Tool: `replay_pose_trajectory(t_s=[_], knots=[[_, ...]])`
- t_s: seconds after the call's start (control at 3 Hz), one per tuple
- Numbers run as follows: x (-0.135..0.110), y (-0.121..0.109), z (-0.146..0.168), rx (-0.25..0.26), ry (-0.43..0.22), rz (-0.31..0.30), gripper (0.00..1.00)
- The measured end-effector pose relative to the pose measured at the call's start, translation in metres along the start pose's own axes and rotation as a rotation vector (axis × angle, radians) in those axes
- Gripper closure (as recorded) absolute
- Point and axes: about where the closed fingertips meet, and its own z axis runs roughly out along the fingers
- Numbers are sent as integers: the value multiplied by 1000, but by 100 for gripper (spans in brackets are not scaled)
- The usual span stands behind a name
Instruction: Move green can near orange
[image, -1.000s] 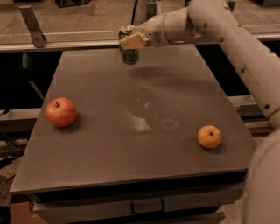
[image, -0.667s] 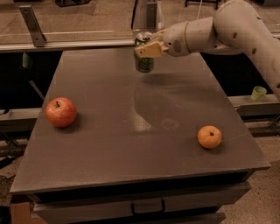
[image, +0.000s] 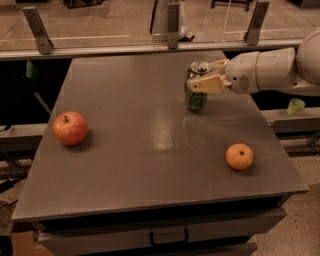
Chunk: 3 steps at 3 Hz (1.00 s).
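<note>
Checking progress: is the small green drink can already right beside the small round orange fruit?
No, the gripper holds the green can farther back on the grey table, clearly apart from the orange.

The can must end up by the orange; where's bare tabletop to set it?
Bare table left of the orange and between it and the green can, held by the gripper at right rear. Middle toward the apple too. Nothing crowded.

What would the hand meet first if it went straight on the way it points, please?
The hand, shut on the green can, points left; that line slopes down and meets the bare tabletop first, though depth is unclear.
</note>
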Motion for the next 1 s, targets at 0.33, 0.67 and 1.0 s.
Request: replay_pose_trajectory(t_s=[0.33, 0.67, 1.0], knots=[[25, 10, -34, 16, 27, 23, 100], [38, 17, -62, 28, 47, 30, 100], [43, 24, -86, 38, 72, 21, 100]])
